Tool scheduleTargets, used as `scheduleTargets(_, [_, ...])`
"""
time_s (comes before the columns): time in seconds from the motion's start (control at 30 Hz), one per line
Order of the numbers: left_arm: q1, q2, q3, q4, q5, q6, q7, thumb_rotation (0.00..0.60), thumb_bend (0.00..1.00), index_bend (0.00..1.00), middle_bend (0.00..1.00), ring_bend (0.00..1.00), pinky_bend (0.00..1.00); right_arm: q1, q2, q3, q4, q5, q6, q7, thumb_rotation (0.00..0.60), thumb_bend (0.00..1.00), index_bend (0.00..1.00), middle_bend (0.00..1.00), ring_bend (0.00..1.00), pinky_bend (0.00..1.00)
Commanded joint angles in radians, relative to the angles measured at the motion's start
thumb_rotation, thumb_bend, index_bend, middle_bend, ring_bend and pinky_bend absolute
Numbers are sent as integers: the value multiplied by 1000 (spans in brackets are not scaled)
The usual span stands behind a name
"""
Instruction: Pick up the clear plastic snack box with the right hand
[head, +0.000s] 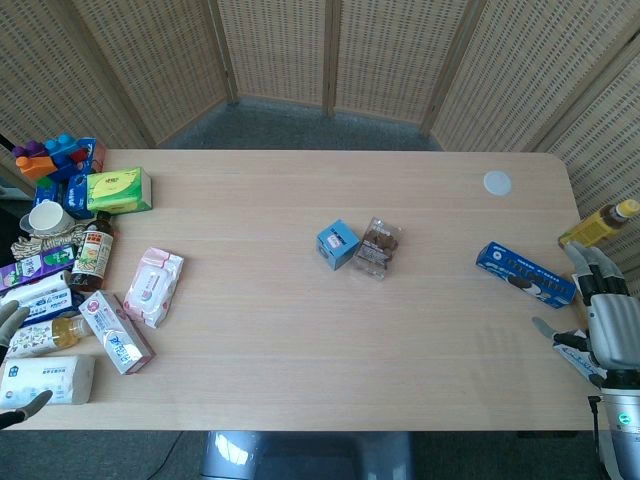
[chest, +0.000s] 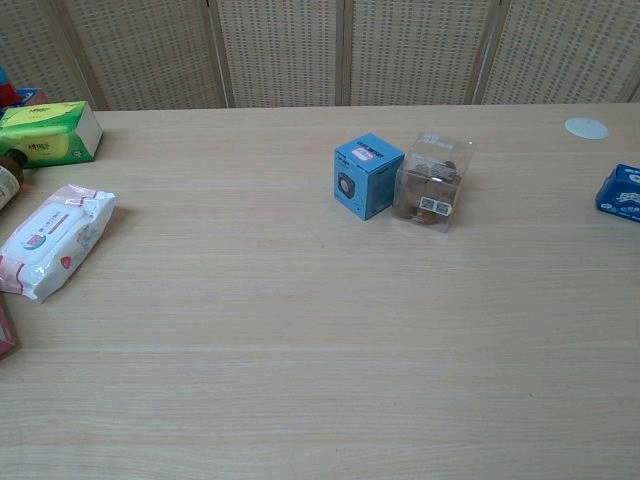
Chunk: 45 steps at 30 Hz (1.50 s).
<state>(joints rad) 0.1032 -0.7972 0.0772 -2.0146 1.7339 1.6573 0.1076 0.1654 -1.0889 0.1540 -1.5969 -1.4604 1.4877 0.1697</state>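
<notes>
The clear snack box lies near the middle of the bench, just beside a small blue cube box. My right hand is well apart from it, at the right edge of the bench, near a long blue packet; its fingers are spread and hold nothing.

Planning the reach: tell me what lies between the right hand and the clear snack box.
In the head view, the blue biscuit pack lies roughly between the right hand and the clear snack box; otherwise bare table.
</notes>
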Motion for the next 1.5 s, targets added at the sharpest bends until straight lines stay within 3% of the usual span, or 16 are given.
scheduleTargets(0.03, [0, 0, 0, 0, -1, -2, 2, 600, 0, 0, 0, 0, 0, 0, -1, -3, 3, -11, 3, 5, 600, 0, 0, 0, 0, 0])
scheduleTargets(0.23, [0, -1, 0, -3, 5, -1, 3, 600, 0, 0, 0, 0, 0, 6, 3, -16, 3, -31, -15, 32, 600, 0, 0, 0, 0, 0])
scheduleTargets(0.47, [-6, 1, -7, -3, -14, -9, -3, 600, 0, 0, 0, 0, 0, 65, -26, -36, -4, -66, -114, 78, 600, 0, 0, 0, 0, 0])
scheduleTargets(0.87, [-19, -10, -15, -1, -46, -40, 18, 600, 0, 0, 0, 0, 0, 278, -147, 50, -95, 74, -379, -133, 600, 0, 0, 0, 0, 0])
scheduleTargets(1.03, [-23, -13, -21, 1, -63, -44, 22, 600, 0, 0, 0, 0, 0, 369, -235, 91, -35, 183, -477, -209, 600, 0, 0, 0, 0, 0])
scheduleTargets(1.5, [-42, -43, -37, -4, -128, -86, 83, 600, 0, 0, 0, 0, 0, 583, -439, 188, 232, 464, -682, -262, 600, 0, 0, 0, 0, 0])
